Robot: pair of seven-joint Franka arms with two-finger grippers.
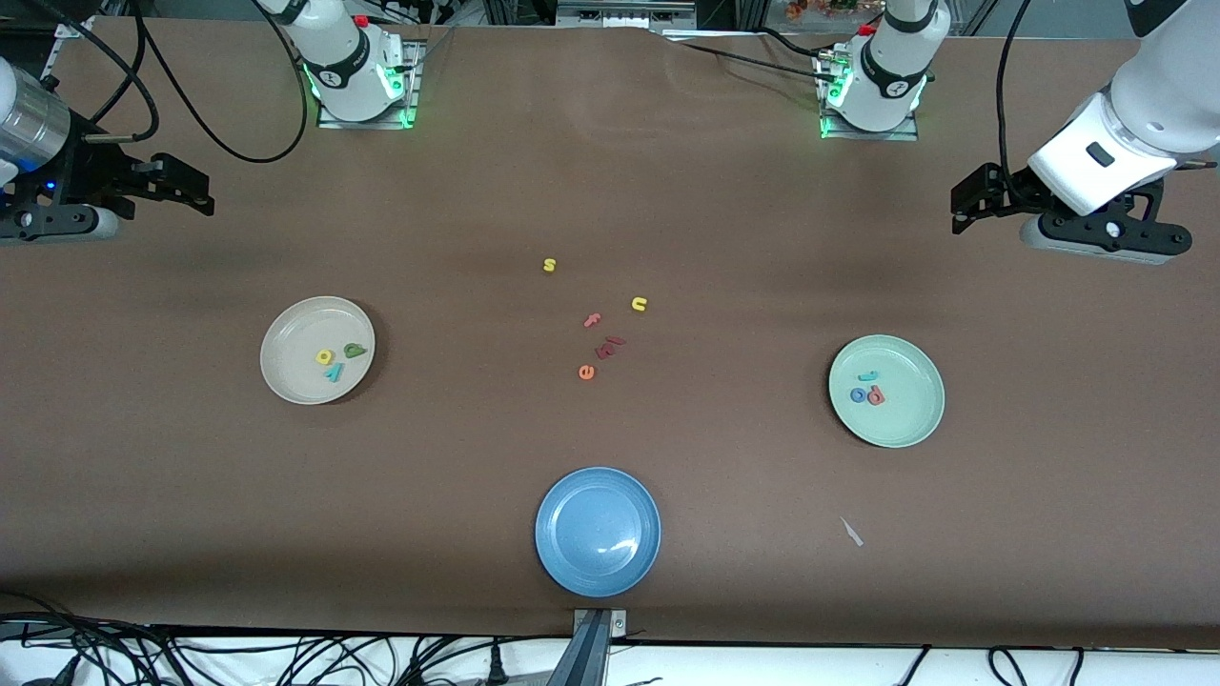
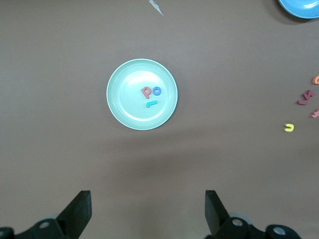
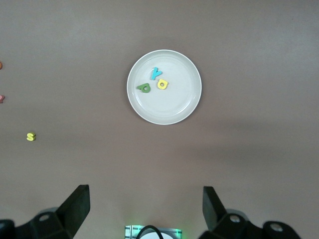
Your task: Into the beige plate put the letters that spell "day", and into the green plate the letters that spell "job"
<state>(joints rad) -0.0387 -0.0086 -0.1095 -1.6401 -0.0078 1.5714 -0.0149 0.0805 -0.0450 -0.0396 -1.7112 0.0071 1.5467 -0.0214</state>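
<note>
Well apart from left tool (image 2: 145,214), green plate (image 2: 119,107), letters inside

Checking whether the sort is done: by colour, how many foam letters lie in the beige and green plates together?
Teal: 2, foam "y" and foam "j"
Green: 1, foam "d"
Yellow: 1, foam "a"
Blue: 1, foam "o"
Red-pink: 1, foam "b"
Total: 6

Robotics lab: 2 bolted arm bases (image 1: 357,71), loose cables (image 1: 191,657).
</note>
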